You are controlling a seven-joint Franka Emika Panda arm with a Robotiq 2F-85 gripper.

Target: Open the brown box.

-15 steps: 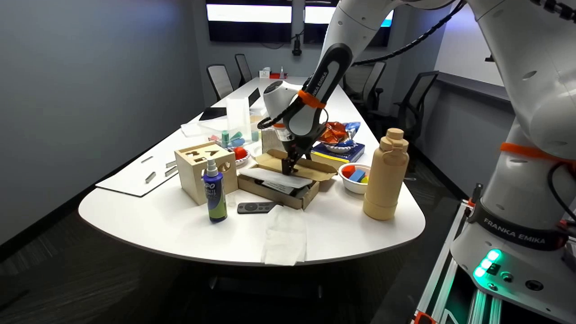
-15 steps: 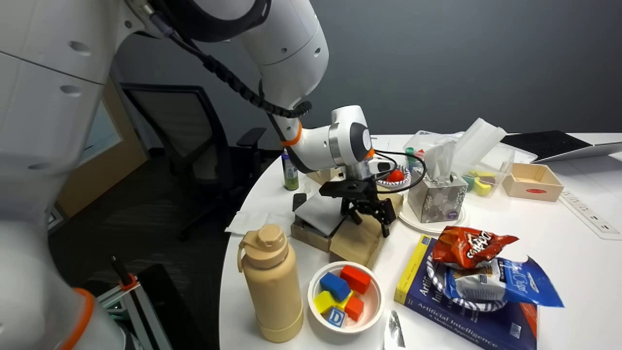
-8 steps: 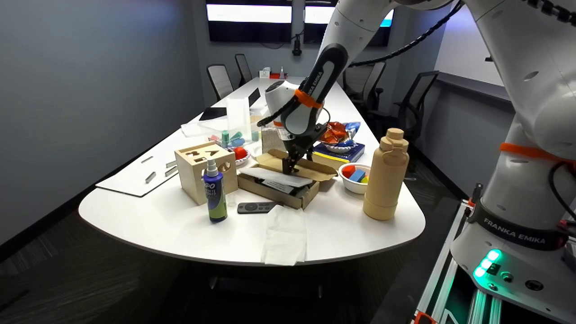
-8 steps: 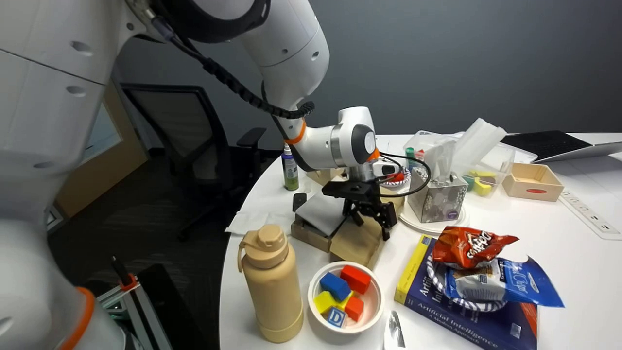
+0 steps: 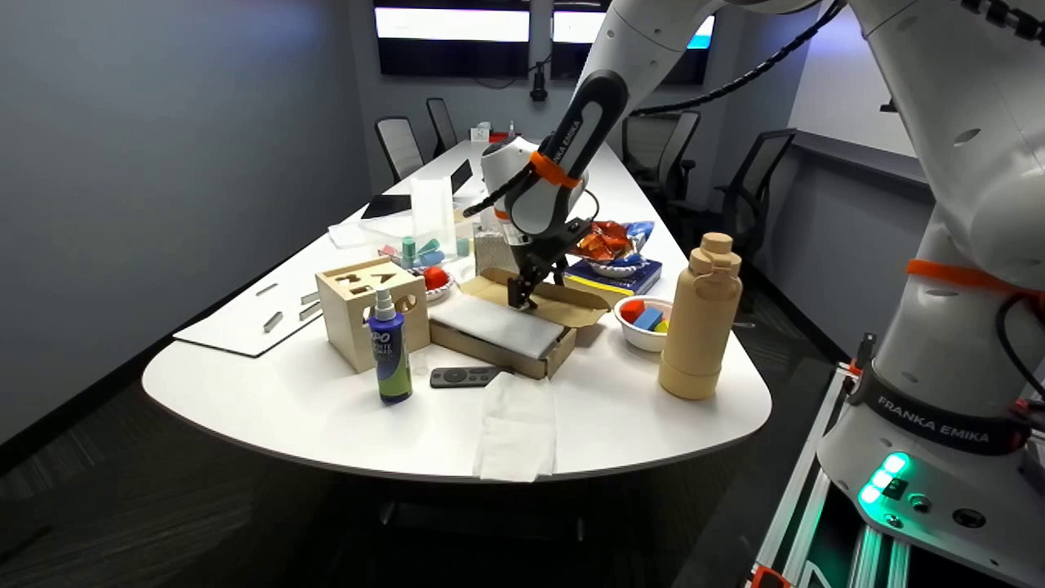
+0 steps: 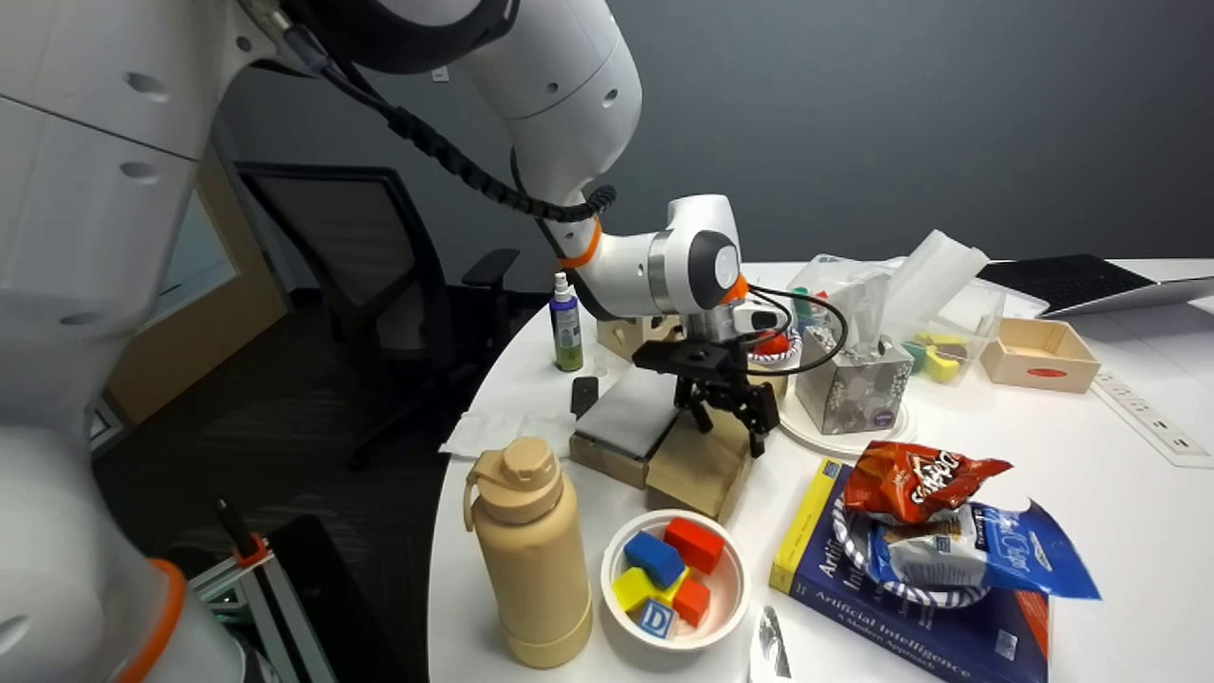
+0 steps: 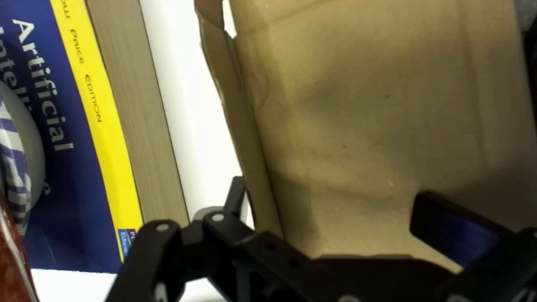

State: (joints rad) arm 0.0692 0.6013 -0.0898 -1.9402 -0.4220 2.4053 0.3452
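Straddling the edge of the folded-back lid (image 7: 377, 105), your spread hand (image 7: 329, 195) grips nothing; the brown box (image 5: 490, 351) sits open on the surface (image 5: 318, 408), its pale sheet (image 5: 498, 324) freshly dropped flat. Opening looks done.

A tan jug (image 6: 533, 560) stands beside a bowl (image 6: 726, 599).

In both exterior views, a pale sheet (image 5: 500, 324) hides the inside of the brown box (image 5: 482, 349). Your wrist view crops the lid (image 7: 377, 117) at top, the book (image 7: 79, 201) at left; 1 finger (image 7: 453, 231) of your gripper (image 7: 329, 193) is blurred. You cannot tell if it touches the lid. In an exterior view, the arm (image 6: 631, 275) partly hides the wooden cube (image 6: 621, 337).
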